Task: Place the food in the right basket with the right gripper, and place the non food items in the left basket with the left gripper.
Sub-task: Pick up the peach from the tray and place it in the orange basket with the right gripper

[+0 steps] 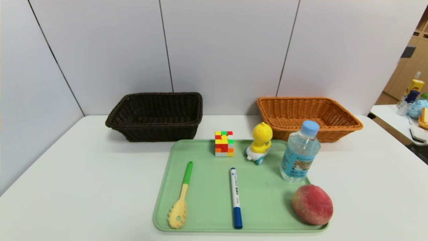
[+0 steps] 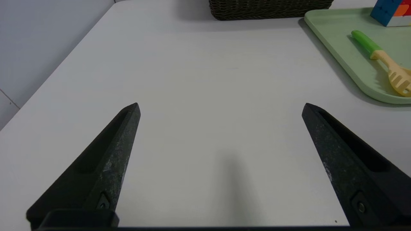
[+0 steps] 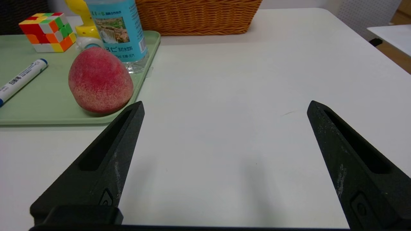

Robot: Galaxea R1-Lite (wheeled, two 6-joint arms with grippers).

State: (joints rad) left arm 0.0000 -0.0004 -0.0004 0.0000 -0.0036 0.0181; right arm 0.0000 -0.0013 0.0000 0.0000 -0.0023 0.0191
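Note:
On the green tray point(image 1: 264, 201) lie a peach point(image 1: 312, 204), a water bottle point(image 1: 300, 152), a puzzle cube point(image 1: 224, 143), a yellow duck toy point(image 1: 260, 143), a green-handled pasta spoon point(image 1: 181, 197) and a blue-capped marker point(image 1: 235, 197). The dark brown left basket point(image 1: 155, 116) and the orange right basket point(image 1: 308, 117) stand behind, both empty. Neither arm shows in the head view. My left gripper point(image 2: 221, 107) is open and empty over bare table left of the tray. My right gripper point(image 3: 224, 106) is open and empty over bare table, right of the peach point(image 3: 100, 80).
The white table point(image 1: 83, 174) meets grey wall panels at the back. A second table with bottles point(image 1: 413, 100) stands at the far right.

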